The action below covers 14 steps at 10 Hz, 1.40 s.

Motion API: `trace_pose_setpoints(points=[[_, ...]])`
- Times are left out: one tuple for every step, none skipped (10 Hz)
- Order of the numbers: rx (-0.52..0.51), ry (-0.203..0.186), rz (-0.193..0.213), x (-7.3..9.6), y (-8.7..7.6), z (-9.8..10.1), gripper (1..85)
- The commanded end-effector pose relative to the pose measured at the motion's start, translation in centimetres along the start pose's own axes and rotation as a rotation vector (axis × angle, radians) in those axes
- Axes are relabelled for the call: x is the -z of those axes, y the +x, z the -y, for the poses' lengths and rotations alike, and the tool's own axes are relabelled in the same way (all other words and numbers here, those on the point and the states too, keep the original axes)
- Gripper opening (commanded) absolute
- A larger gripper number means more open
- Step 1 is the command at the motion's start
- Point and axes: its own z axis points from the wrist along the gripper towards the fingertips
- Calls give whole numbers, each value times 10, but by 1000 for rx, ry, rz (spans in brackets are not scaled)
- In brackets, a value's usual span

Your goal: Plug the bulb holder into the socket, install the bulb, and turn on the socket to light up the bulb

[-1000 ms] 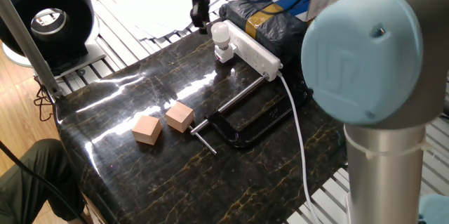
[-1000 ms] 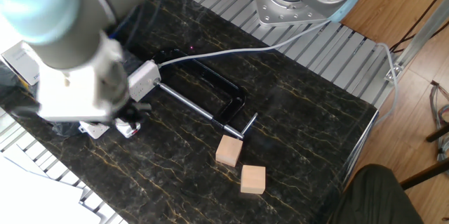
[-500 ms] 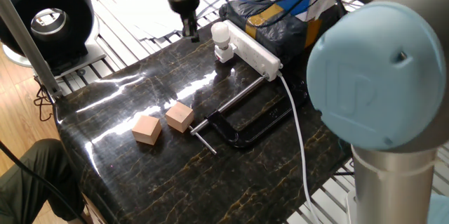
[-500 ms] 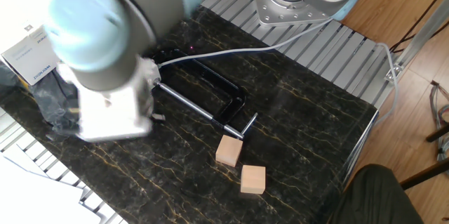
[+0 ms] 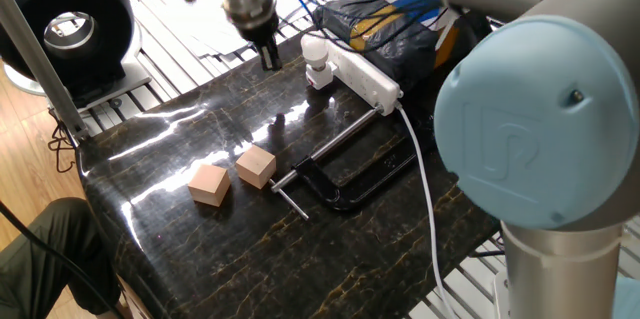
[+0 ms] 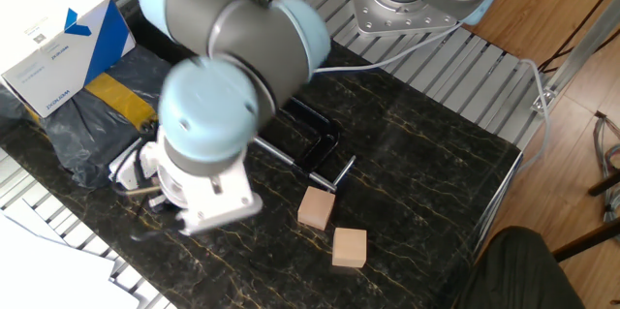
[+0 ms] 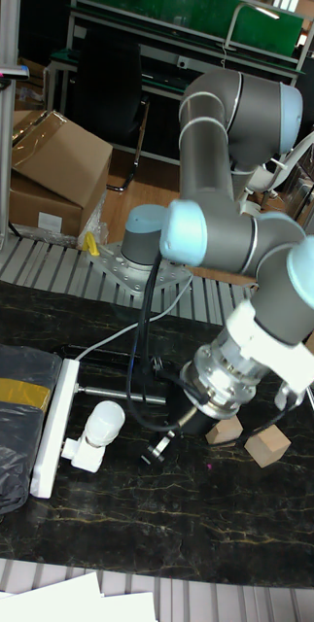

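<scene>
The white bulb [image 5: 315, 48] sits in the white bulb holder [image 5: 320, 78], which is against the left end of the long white socket [image 5: 368, 71]. It shows no glow. In the tall fixed view the bulb [image 7: 104, 422] and bulb holder [image 7: 83, 453] lie beside the near end of the socket [image 7: 53, 424]. My gripper [image 5: 271, 59] hangs to the left of the bulb, apart from it, just above the table's back edge. Its dark fingers are close together with nothing between them. In the tall fixed view the gripper [image 7: 158, 449] is just right of the bulb.
Two tan wooden cubes [image 5: 209, 184] [image 5: 256, 167] rest on the dark marble table [image 5: 200, 259]. A black clamp [image 5: 345, 181] lies beside them. The socket's white cable [image 5: 425, 194] runs to the front edge. A black bag [image 5: 385, 29] and a white box [image 6: 53, 33] stand behind the socket.
My gripper has swung away from the bulb to the left and come lower toward the table. The bulb, holder and socket have not moved.
</scene>
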Motion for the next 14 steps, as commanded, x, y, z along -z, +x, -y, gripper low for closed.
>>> trace_pose_setpoints(points=[[44,0,-92,-18,17,-7,10],[21,-16,-112,-23,22,-13,10],[7,-31,-106,-31,22,-19,10],[1,-36,-102,-36,22,-22,10],[6,-38,-121,-34,27,-24,10],[3,-24,-146,-34,34,-24,10],[-11,-14,-154,-33,36,-23,10],[-20,-8,-151,-34,37,-21,10],[-21,-2,-158,-33,39,-19,10],[-28,-5,-165,-32,41,-19,10],[-23,6,-173,-32,45,-14,10],[-14,18,-173,-32,48,-8,10],[-4,12,-162,-36,50,-6,10],[1,6,-151,-40,52,-6,10]])
